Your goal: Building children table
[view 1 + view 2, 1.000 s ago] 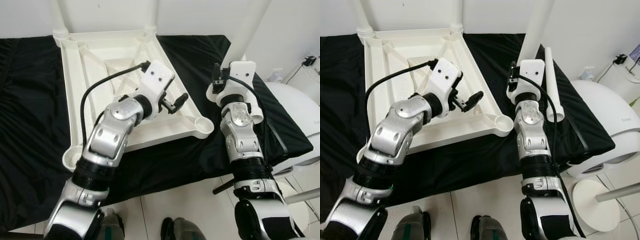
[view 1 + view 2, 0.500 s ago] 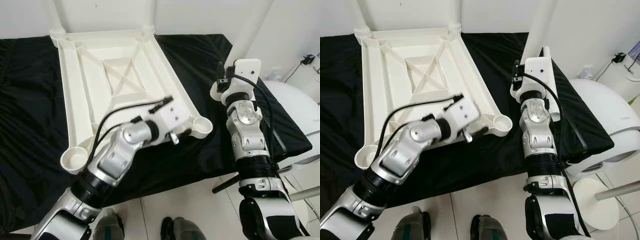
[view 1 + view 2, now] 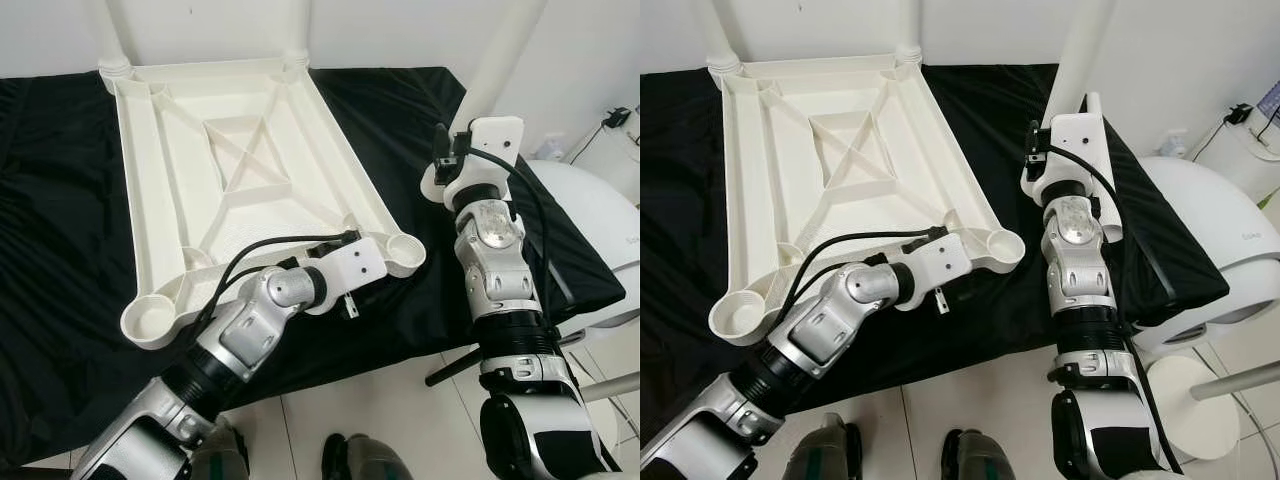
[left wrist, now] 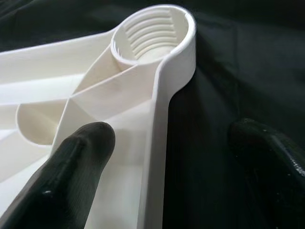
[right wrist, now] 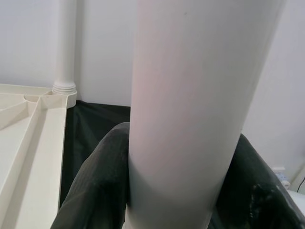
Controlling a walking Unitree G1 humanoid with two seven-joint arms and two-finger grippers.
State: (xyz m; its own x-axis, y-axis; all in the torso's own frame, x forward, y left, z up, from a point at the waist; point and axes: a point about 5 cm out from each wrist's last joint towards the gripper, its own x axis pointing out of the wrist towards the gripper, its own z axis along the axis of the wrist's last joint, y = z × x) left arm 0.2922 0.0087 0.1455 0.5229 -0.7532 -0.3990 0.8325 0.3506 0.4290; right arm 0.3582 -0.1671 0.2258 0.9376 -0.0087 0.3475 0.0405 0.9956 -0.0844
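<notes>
Left eye view: a white plastic tabletop (image 3: pixel 250 180) lies upside down on a black cloth (image 3: pixel 60 250), ribs and corner sockets facing up, two legs already standing in its far corners. The left gripper (image 4: pixel 167 157) sits at the near edge beside the threaded corner socket (image 4: pixel 155 36) — jaws spread, one finger (image 4: pixel 71 167) over the ribbed inside, the other over the cloth, the rim between them and not yet pinched. The right gripper (image 5: pixel 183 191) is raised to the right of the tabletop, jaws closed around a white table leg (image 5: pixel 195 95) held upright — clear of the near right socket.
</notes>
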